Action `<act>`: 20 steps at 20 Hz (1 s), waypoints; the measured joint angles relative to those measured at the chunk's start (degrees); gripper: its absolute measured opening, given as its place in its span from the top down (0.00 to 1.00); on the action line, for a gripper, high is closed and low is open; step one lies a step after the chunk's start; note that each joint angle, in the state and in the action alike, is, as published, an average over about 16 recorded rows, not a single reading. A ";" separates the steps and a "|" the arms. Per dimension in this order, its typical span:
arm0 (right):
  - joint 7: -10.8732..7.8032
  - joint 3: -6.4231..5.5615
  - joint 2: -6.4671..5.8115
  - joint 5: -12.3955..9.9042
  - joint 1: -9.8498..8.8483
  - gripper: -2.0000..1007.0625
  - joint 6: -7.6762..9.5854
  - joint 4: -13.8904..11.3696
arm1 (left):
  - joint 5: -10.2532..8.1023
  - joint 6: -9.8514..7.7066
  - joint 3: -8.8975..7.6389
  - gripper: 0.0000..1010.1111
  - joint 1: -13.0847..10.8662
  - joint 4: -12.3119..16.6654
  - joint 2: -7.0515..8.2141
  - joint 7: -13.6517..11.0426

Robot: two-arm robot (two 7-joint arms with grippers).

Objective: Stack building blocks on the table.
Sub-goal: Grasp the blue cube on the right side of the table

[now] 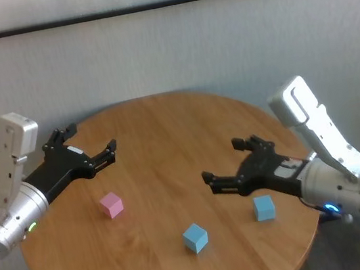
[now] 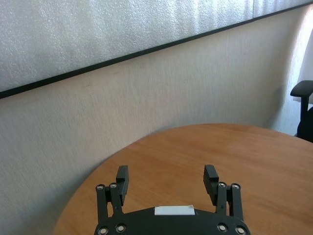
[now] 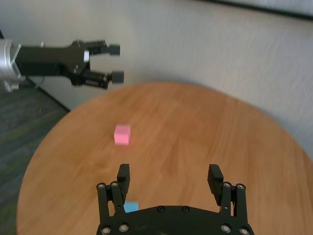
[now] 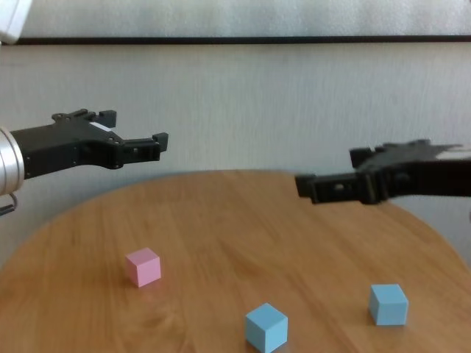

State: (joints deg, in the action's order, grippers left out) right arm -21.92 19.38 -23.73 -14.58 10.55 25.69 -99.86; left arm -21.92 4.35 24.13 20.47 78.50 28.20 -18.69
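Note:
The pink block (image 1: 111, 205) sits on the left part of the round wooden table (image 1: 160, 138). One light blue block (image 1: 196, 238) sits near the front middle and the other (image 1: 263, 208) to its right. All three stand apart, none stacked. My left gripper (image 1: 91, 139) is open and empty, held above the table's left rear, behind the pink block. My right gripper (image 1: 223, 161) is open and empty, held above the table just behind the right blue block. The right wrist view shows the pink block (image 3: 122, 134) ahead of the right gripper (image 3: 168, 170).
A pale wall with a dark horizontal strip runs behind the table. A black chair (image 2: 303, 112) stands past the table's far side in the left wrist view. Grey carpet (image 3: 29, 112) lies beyond the table's left edge.

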 joint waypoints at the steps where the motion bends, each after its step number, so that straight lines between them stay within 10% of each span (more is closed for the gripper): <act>1: -0.07 -0.13 -0.73 -0.42 -0.58 0.00 1.61 -1.10 | -0.01 -0.02 0.02 0.01 0.02 -0.01 0.01 -0.02; 11: 1.95 -1.77 -4.92 -2.83 -5.01 0.00 13.79 -6.56 | -0.07 -0.13 0.16 0.01 0.12 -0.08 0.05 -0.13; 20: 7.14 -3.37 -1.75 -3.27 -7.07 0.00 23.13 -7.56 | -0.11 -0.17 0.20 0.01 0.16 -0.12 0.08 -0.18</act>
State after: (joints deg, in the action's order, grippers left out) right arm -14.78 16.01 -25.47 -17.84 3.48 48.82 -107.42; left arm -22.03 4.18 24.34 20.63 78.38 28.28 -18.87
